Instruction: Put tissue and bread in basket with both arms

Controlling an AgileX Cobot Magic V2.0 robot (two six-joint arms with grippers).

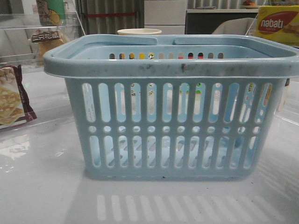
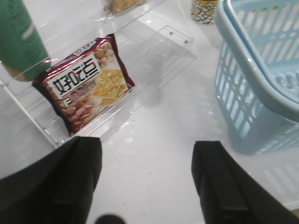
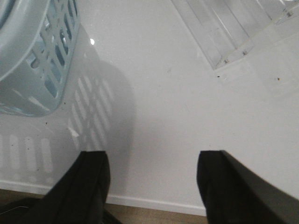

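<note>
At far left the maroon-edged cracker packet (image 1: 11, 98) leaned in a clear acrylic tray (image 2: 154, 51), and behind it the bread (image 1: 46, 41) sat on the clear shelf, well apart from the left gripper (image 2: 147, 179), whose jaws stood open and empty over bare table. The basket (image 1: 173, 70) filled the middle, and the tissue could not be seen in any view. The right gripper (image 3: 152, 184) also hung open and empty beside the basket, so each arm would probably do best to reach wide of the rim and handles, the left passing the crackers for the bun.
</note>
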